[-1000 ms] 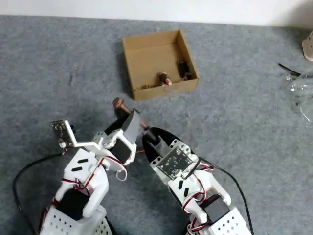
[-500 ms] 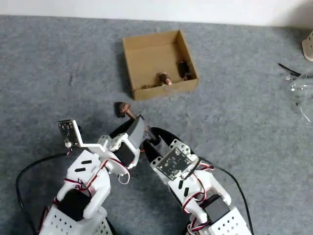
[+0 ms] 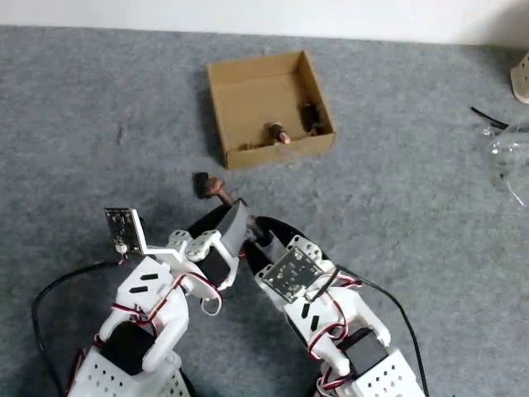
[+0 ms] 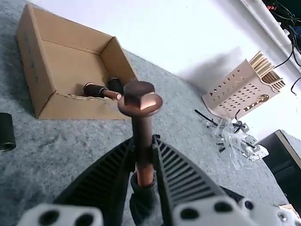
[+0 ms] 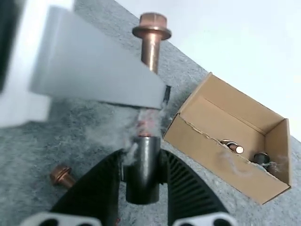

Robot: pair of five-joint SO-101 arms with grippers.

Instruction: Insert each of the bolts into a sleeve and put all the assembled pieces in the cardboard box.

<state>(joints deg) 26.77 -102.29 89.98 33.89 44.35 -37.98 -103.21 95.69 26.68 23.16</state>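
Note:
A copper bolt [image 4: 139, 100] stands between the fingers of my left gripper [image 4: 142, 141], which is shut on its shaft. My right gripper [image 5: 143, 157] is shut on a black sleeve [image 5: 142, 165]. The bolt's [image 5: 151, 35] tip meets the sleeve's mouth. From above, the bolt head [image 3: 205, 183] sticks out past the left gripper [image 3: 230, 212], and the right gripper [image 3: 258, 234] sits close beside it. The cardboard box [image 3: 248, 95] lies beyond both grippers with two assembled pieces [image 3: 278, 133] inside. A loose bolt [image 5: 61, 175] and a spare sleeve [image 4: 5, 132] lie on the carpet.
Grey carpet [image 3: 413, 190] covers the table. A cream slotted holder [image 4: 244, 89] and a clear plastic bag with small parts [image 3: 506, 149] sit far to the right. Black cables run down the outer sides of the arms.
The left arm has swung slightly right and drawn the bolt back toward the right gripper's sleeve. The right arm has barely moved.

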